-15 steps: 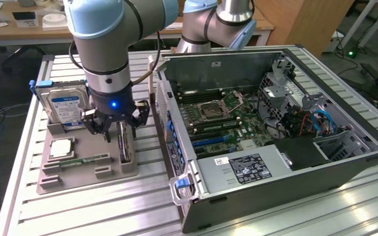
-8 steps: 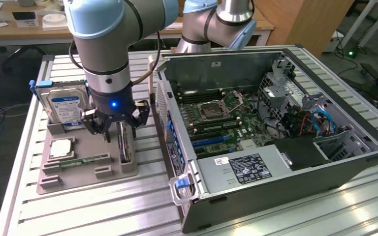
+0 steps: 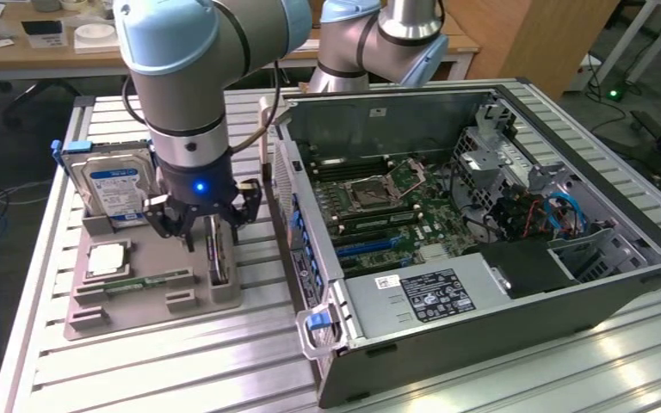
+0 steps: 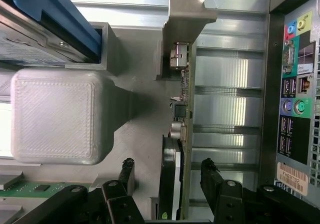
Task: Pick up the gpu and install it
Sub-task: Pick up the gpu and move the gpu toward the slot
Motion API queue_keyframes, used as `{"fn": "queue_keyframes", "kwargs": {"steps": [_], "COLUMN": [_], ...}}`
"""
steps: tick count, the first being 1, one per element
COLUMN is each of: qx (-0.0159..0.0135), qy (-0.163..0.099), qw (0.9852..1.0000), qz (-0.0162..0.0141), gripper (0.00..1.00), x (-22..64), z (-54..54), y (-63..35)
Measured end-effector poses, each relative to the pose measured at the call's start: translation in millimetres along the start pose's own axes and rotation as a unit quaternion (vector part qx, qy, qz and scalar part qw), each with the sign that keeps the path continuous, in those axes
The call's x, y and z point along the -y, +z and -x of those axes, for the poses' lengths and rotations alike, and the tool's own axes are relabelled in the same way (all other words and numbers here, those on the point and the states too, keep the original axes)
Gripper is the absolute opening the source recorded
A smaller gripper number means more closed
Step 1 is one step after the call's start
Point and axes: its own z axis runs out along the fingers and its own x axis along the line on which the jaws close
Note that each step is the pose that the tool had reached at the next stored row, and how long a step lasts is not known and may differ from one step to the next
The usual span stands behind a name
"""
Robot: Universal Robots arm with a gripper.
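Here the gpu (image 3: 218, 256) stands on its long edge in a slot of the grey holder (image 3: 152, 317), along the holder's side nearest the case (image 3: 606, 288). In the wrist view the card shows edge-on, with its black fan shroud (image 4: 167, 184) turned toward the holder's middle and its silver bracket (image 4: 186, 14) at the end away from the arm.

The gripper (image 3: 213, 239) hangs straight over that slot of the holder with its jaws spread wide. One finger (image 4: 127, 171) stands on each side of the card, with a gap on both sides, and nothing is gripped.

A hard drive (image 3: 113, 185) stands upright in a pocket at the holder's far end. A CPU (image 3: 107, 258) lies flat near the holder's middle, and a memory stick (image 3: 147, 282) lies just beside it.

The holder sits on a slatted table (image 3: 193, 366). The case lies just beside the holder, on the exterior view's right, open side up with its motherboard (image 3: 388, 206) showing.
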Motion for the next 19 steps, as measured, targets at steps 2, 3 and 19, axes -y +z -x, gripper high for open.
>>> {"fn": "queue_keyframes", "kwargs": {"steps": [2,3,19], "qx": [0.0000,0.0000,0.0001], "qy": [0.001,0.001,0.001], "qw": [1.0000,1.0000,1.0000], "qz": [0.0000,-0.0001,0.0000], "gripper": [0.65,0.65,0.56], "x": [0.1,0.1,0.1], "z": [0.0,-0.1,1.9], "y": [1.4,1.5,1.9]}}
